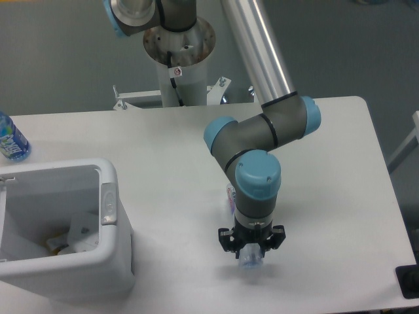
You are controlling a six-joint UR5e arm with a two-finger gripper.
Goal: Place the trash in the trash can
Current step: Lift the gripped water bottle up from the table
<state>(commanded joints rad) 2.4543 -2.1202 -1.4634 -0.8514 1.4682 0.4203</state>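
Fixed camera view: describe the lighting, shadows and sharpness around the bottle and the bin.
Fixed camera: soft, even light with no hard glare on the table; a faint diffuse shadow under the gripper; the clear bottle is blurry and mostly hidden by the wrist, so the jaws' state is unreadable; the trash can interior is dim, its contents indistinct.
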